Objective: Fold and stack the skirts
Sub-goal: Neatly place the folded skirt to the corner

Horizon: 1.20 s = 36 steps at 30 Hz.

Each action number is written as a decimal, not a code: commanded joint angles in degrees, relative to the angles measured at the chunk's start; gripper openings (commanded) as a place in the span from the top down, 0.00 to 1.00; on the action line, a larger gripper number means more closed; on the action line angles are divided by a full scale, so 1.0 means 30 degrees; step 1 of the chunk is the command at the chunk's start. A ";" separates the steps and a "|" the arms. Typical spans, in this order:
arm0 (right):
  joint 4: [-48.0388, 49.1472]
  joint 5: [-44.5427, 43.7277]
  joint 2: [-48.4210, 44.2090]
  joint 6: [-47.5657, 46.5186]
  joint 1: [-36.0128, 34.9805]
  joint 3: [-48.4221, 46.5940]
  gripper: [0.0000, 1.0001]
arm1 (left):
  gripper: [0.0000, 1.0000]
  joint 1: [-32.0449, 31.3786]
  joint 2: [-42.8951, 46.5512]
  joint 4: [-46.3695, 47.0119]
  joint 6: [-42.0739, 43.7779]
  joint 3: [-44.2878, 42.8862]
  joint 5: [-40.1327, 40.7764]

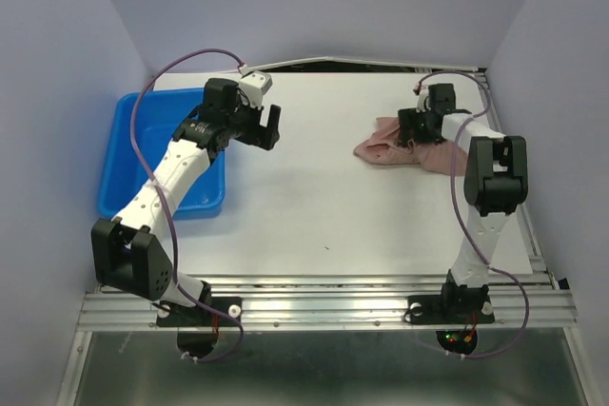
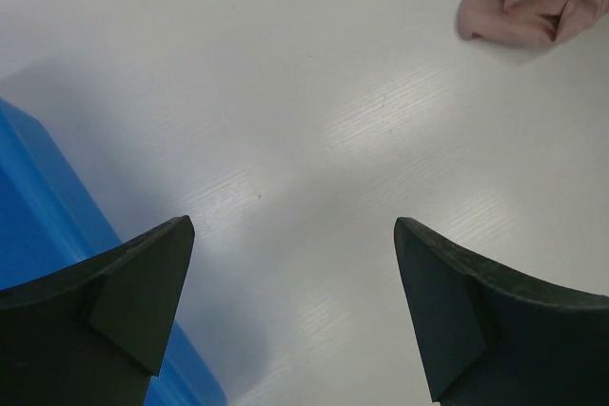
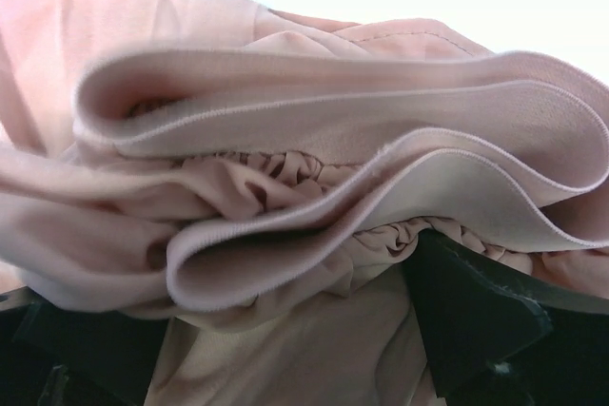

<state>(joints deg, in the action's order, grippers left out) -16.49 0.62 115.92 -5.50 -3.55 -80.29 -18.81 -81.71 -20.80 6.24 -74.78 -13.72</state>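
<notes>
Skirt of dusty mauve-pink soft cloth (image 1: 381,151) lies crumpled at the far right of the white table (image 1: 314,206). Its ruffled hem is bunched loosely between the spread jaws of our right gripper (image 1: 417,133), which pinch nothing. Our left gripper (image 2: 293,235) hangs with jaws wide apart over bare table beside the blue plastic bin (image 1: 119,164). To fold well, we judge we should first spread the cloth flat, taking one hem layer near a corner, not the whole wad.
</notes>
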 commanded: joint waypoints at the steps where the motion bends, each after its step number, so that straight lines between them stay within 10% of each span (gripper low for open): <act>1: -0.4167 0.1140 0.3307 -0.4434 0.2322 -0.3168 0.00 | 0.02 0.0176 -0.0359 -0.0477 0.0878 -0.0560 -0.1404; 17: -0.6631 0.0996 1.1457 -0.6137 0.4670 -1.5742 0.00 | 0.02 0.1142 -0.1357 -0.0890 0.1434 -0.0501 -0.2605; 36: -0.3699 0.3654 0.3959 -0.4762 0.4670 -1.6446 0.00 | 0.02 0.1377 -0.0068 0.0309 0.0940 -0.0943 -0.2227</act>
<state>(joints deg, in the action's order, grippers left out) -29.58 7.29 134.63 -21.45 10.44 -126.89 -15.25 -86.37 -23.59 10.07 -77.17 -21.06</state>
